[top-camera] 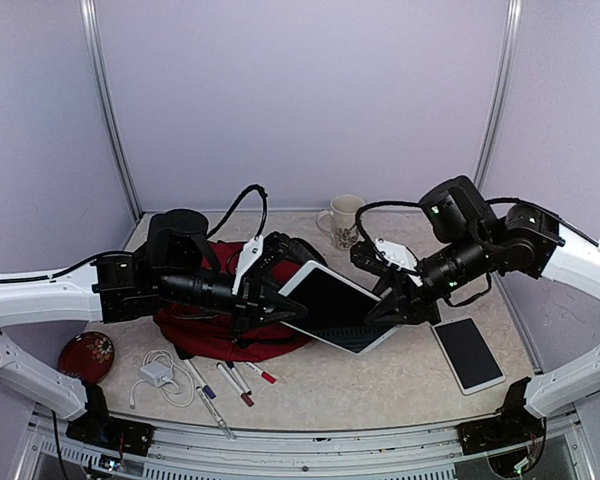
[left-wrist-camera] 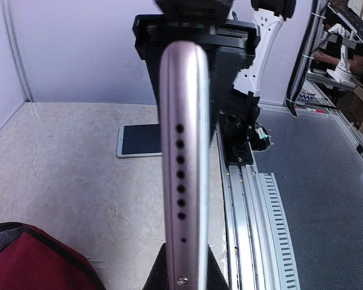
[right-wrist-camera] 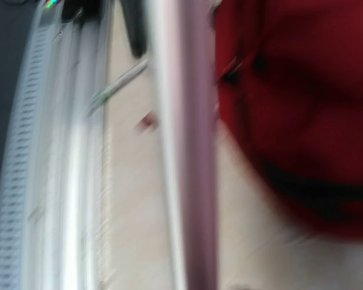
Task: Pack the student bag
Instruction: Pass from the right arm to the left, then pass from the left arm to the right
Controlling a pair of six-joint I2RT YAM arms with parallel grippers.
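The student bag, dark red with black straps, lies at the left of the table; its corner shows in the left wrist view and it fills the upper right of the blurred right wrist view. A large white-framed tablet hangs tilted above the bag's right side. My left gripper is shut on its left edge; the pinkish edge stands between the black fingers. My right gripper is at the tablet's right edge. Its jaws are partly open and opening.
A smaller tablet lies flat at the right front, also seen from the left wrist. A patterned mug stands at the back. A red plate, a white charger with cable and several pens lie at the front left.
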